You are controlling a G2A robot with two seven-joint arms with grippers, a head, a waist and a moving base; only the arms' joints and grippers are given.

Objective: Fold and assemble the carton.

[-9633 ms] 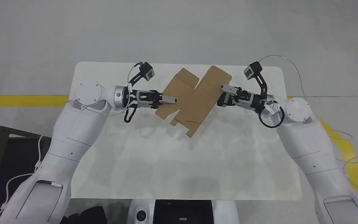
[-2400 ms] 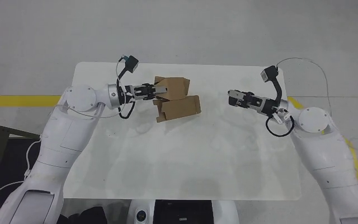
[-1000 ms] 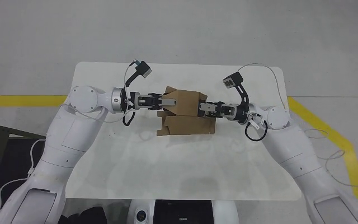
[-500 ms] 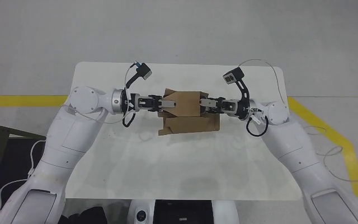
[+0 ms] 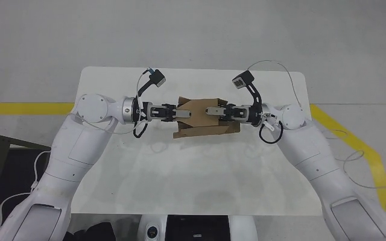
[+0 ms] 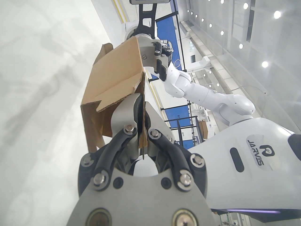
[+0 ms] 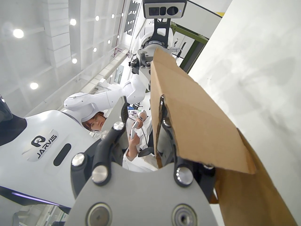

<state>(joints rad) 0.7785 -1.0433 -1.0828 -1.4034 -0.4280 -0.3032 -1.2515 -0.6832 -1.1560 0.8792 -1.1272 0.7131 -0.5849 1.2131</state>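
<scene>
- Brown corrugated cardboard carton (image 5: 199,115): partly folded, its flaps loose. We find it over the far middle of the desk, between the two arms. We cannot tell whether its lower edge touches the surface.
- White rectangular desk (image 5: 181,181): it carries the carton area. Its near half lies below both arms.
- Left gripper (image 5: 184,111): it comes in level from the robot's left. In the left wrist view this gripper (image 6: 141,105) is clamped on the thin edge of a carton (image 6: 112,76) panel, with one finger on each face of the board.
- Right gripper (image 5: 210,110): it comes in level from the robot's right and reaches across the carton's top toward the left gripper. The two are near each other but apart. In the right wrist view this gripper (image 7: 141,105) has its jaws spread. One dark-padded finger (image 7: 164,114) lies against the carton (image 7: 200,123) panel, and the other finger (image 7: 118,114) stands free of the board.
- Yellow floor stripe (image 5: 30,108): it runs beside the desk on the grey floor.
</scene>
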